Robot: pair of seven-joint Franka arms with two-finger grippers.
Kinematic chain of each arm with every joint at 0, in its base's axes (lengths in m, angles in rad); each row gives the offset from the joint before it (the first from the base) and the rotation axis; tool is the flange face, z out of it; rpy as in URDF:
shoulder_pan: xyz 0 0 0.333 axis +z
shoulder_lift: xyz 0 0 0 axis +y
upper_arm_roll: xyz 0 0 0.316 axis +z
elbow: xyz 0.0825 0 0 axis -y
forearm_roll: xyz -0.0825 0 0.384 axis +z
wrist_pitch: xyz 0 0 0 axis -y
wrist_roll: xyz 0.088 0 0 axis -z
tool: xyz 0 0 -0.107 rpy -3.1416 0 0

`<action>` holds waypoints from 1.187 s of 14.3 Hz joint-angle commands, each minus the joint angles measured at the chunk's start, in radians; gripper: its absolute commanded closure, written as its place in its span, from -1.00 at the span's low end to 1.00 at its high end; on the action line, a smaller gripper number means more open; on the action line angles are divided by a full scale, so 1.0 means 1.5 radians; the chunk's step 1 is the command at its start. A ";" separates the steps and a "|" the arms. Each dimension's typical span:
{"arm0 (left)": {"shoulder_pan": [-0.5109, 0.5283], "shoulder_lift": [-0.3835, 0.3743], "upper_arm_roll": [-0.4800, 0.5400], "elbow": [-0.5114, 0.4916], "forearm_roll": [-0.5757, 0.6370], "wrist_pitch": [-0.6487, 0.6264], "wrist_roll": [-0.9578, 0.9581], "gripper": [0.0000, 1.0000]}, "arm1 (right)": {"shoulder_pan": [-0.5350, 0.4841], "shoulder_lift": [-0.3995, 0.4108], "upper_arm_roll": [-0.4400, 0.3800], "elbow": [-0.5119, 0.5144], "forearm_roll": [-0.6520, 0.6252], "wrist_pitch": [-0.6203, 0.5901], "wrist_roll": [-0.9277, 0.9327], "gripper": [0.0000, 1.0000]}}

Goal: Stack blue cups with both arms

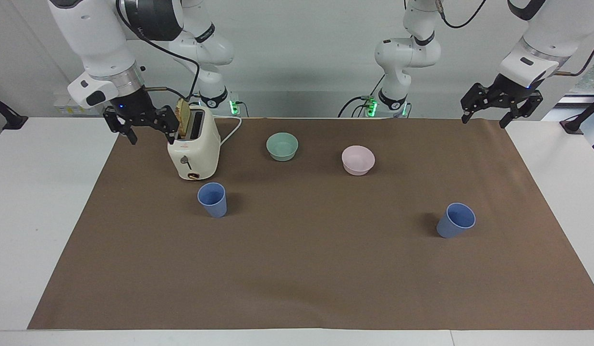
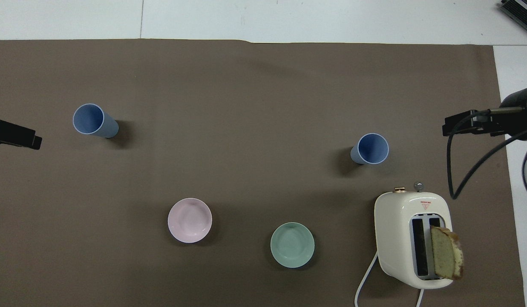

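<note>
Two blue cups are standing upright on the desk, well apart. The right gripper (image 1: 150,137) is hovering beside the toaster (image 1: 194,149), fingers spread and empty, off to the side of one blue cup (image 1: 212,199). The left gripper (image 1: 484,117), fingers also spread, is hanging off to the side of the other blue cup (image 1: 455,220). Each should probably move over a cup and descend, straddling a rim.

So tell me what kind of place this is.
Probably a robotics lab set up as a mock kitchen. Two arms end in the left gripper and right gripper, both raised. Staged on a brown mat are a toaster and two blue cups.
</note>
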 commanded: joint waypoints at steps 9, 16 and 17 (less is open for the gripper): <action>-0.006 -0.013 0.000 -0.009 0.012 -0.006 -0.007 -1.00 | -0.006 -0.008 0.004 -0.012 -0.007 0.006 0.009 -1.00; -0.002 -0.013 0.000 -0.009 0.012 0.000 -0.004 -1.00 | -0.006 -0.008 0.004 -0.012 -0.007 0.006 0.009 -1.00; -0.002 -0.013 0.000 -0.009 0.012 0.000 -0.004 -1.00 | -0.006 -0.008 0.004 -0.012 -0.007 0.006 0.009 -1.00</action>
